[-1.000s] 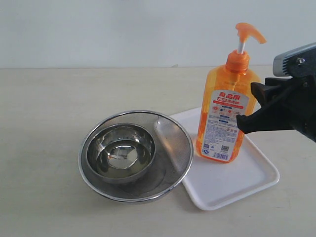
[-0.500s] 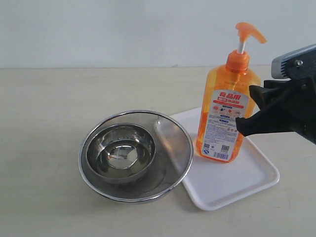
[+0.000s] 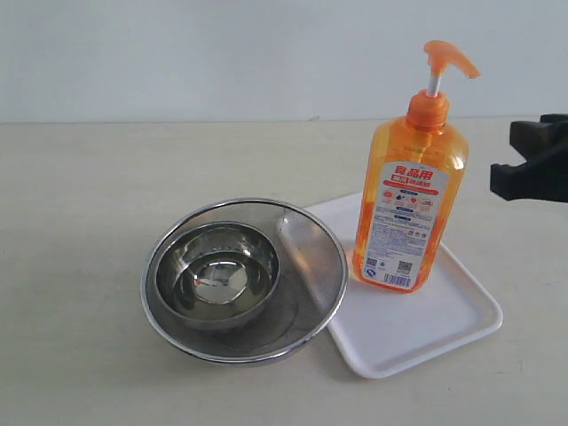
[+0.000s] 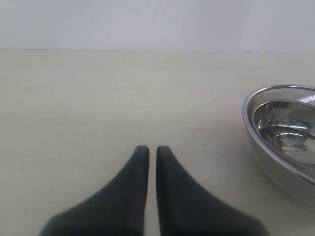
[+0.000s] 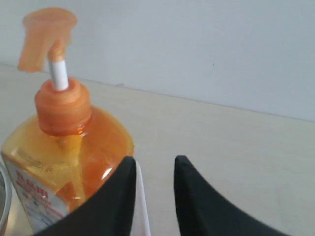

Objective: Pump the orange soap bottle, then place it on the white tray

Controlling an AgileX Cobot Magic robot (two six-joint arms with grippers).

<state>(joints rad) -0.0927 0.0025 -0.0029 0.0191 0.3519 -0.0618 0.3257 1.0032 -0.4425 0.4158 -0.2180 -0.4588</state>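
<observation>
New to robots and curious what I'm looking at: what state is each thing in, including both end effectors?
white tray: lying flat, carrying the bottle.
orange soap bottle: upright on the white tray, pump head up, not held.
mesh strainer: upright, steel bowl inside.
steel bowl: upright, nested in the strainer.
left end effector: shut, empty.
right end effector: open, empty, clear of the bottle.
</observation>
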